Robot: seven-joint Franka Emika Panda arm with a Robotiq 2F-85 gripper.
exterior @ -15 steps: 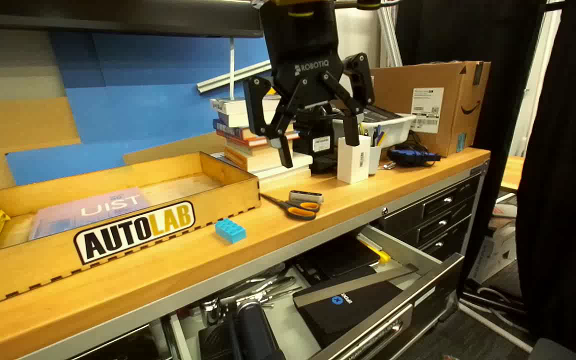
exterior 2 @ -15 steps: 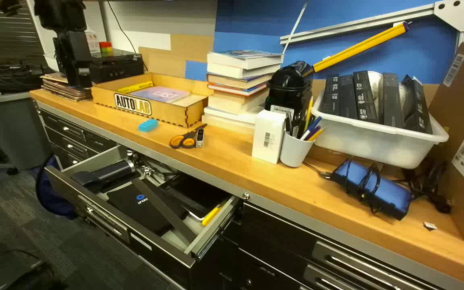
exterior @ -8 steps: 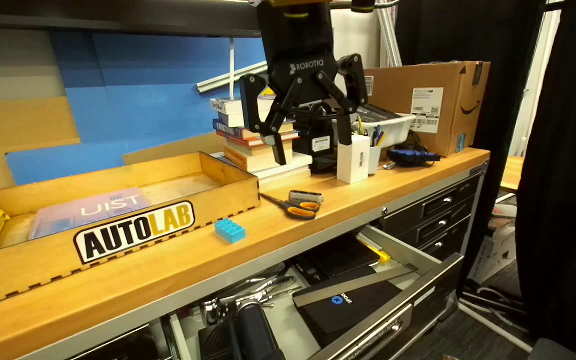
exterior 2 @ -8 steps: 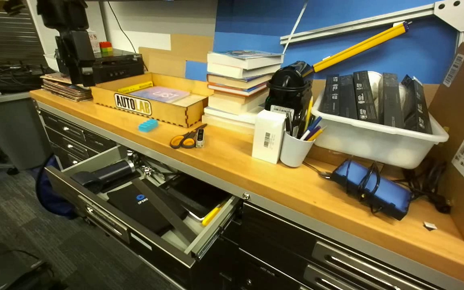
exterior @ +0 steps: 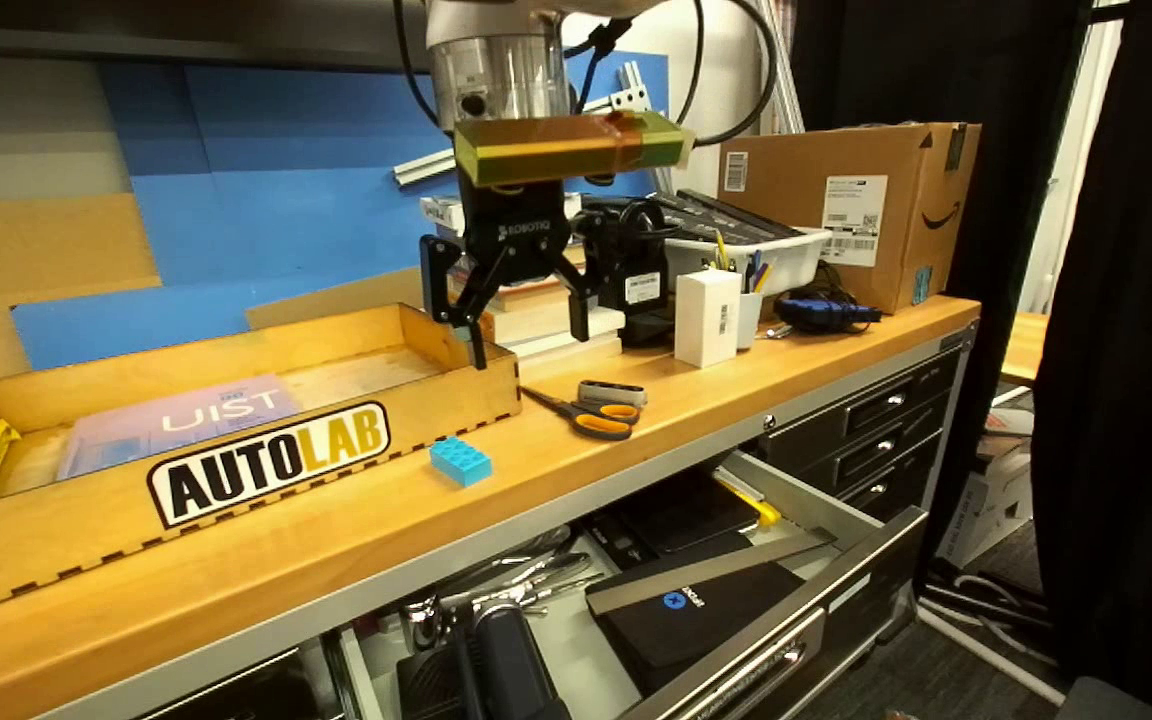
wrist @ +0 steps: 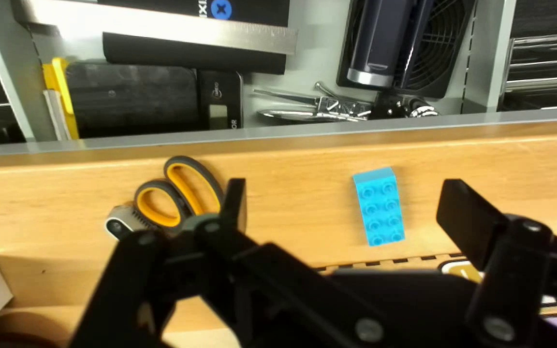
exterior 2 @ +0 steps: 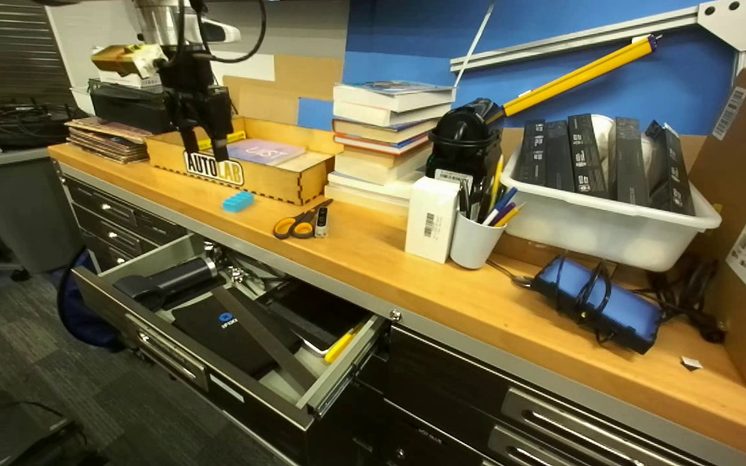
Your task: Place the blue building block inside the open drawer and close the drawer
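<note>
The wooden bench (exterior 2: 373, 259) bears the blue block (wrist: 379, 206), just beside the tray (exterior: 446, 405); the gripper (exterior: 529, 340) hangs above the bench, spread wide and holding nothing, presumably to straddle the block, while the drawer (exterior 2: 269, 398) below stands pulled out, likely to receive it

Blue panels (exterior 2: 399, 39) and tan sheets (exterior 2: 302, 74) back the wooden workbench (exterior 2: 353, 243) in both exterior views. A black curtain (exterior: 1126, 300) hangs beyond one end; the floor (exterior 2: 17, 317) is grey patterned carpet, and a ribbed dark panel (exterior 2: 4, 42) rises in the background.
</note>
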